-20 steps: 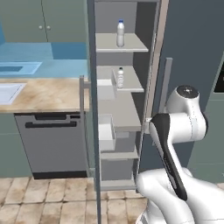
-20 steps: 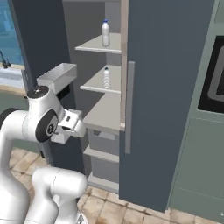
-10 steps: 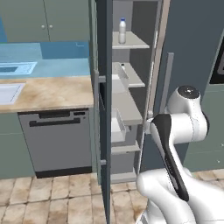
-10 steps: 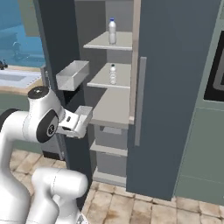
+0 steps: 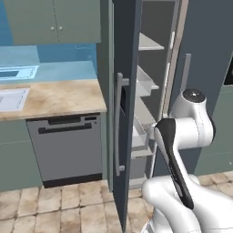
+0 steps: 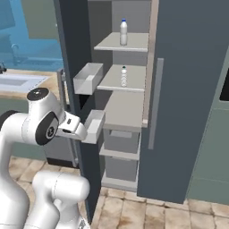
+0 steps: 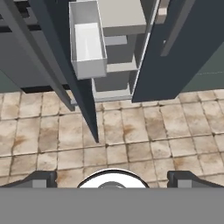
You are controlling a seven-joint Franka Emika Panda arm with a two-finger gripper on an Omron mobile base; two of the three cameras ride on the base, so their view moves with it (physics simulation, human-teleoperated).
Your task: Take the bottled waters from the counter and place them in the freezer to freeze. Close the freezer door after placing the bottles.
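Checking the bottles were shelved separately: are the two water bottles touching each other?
Apart. The right base view shows one bottle on the top shelf and the other bottle on the shelf below.

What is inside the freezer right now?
In the right base view, two bottled waters stand upright inside the freezer: one bottle on the top shelf, another on the shelf below. The lower shelves look bare; the drawer contents are hidden.
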